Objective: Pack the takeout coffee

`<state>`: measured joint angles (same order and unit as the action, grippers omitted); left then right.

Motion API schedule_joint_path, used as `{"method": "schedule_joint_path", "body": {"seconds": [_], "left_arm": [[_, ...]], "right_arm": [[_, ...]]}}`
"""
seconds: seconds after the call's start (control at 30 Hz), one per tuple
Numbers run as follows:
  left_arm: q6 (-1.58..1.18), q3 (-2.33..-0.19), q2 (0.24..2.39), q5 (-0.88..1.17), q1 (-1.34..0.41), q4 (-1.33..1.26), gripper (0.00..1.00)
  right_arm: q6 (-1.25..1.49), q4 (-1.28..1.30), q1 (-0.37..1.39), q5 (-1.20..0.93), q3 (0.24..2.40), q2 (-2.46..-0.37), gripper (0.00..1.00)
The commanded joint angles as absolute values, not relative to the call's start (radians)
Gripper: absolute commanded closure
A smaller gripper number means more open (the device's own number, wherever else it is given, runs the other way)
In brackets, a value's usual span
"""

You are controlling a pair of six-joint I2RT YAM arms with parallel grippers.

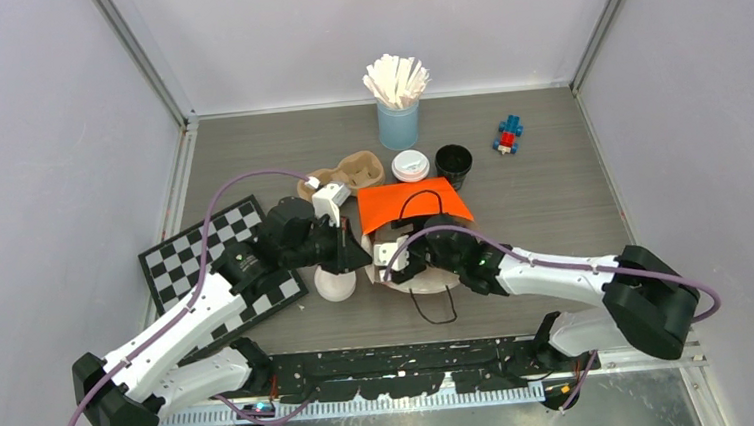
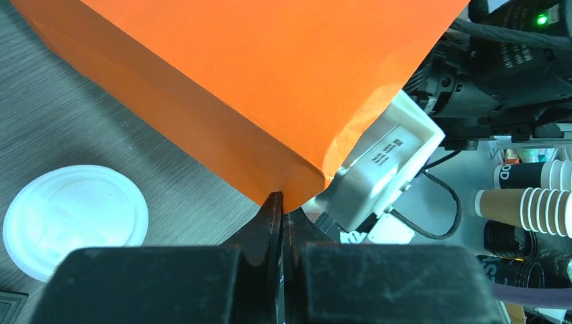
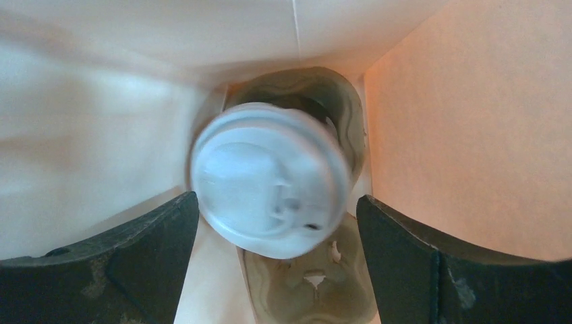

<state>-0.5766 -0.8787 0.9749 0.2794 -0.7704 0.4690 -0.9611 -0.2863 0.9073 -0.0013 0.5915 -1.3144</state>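
Where the cup sits: we see a lidded cup [image 3: 270, 179] in a pulp tray [image 3: 310, 290] inside the orange bag [image 1: 414, 202].
Right end effector [image 3: 276, 202]: fingers apart, flanking the cup; bag walls close around them.
Left end effector [image 2: 282, 209]: together, clamped on the bag's edge.
Nearby: loose lid [image 1: 336, 284], open black cup [image 1: 453, 165], stirrers [image 1: 396, 81], checkerboard [image 1: 218, 262], all on the desk [image 1: 552, 191].

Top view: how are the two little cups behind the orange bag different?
The lidded cup wears a white sip lid; the open black cup has none, showing its dark inside. The lidded cup stands left of the open black cup. Both stand upright behind the orange bag.
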Motion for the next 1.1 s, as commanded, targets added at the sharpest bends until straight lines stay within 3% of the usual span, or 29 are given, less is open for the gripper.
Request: {"method": "schedule_joint_path", "body": {"seconds": [0.0,0.23,0.43,0.67,1.07], "left_arm": [[-0.584,-0.906,0.962,0.293,-0.774,0.436,1.0],[-0.587,-0.91,0.976,0.295,-0.774,0.431,1.0],[-0.595,-0.91,0.983,0.302,-0.775,0.417,1.0],[-0.603,-0.902,0.981,0.315,-0.775,0.415,1.0],[-0.612,-0.887,0.96,0.315,-0.775,0.418,1.0]], "right_arm": [[-0.942,-0.19,0.903,-0.017,0.623,-1.243,0.09],[-0.924,-0.126,0.905,-0.049,0.653,-1.216,0.09],[-0.911,-0.158,0.903,-0.041,0.644,-1.226,0.18],[-0.861,-0.247,0.903,-0.029,0.67,-1.294,0.36],[-0.799,-0.33,0.902,-0.016,0.715,-1.369,0.42]]}}
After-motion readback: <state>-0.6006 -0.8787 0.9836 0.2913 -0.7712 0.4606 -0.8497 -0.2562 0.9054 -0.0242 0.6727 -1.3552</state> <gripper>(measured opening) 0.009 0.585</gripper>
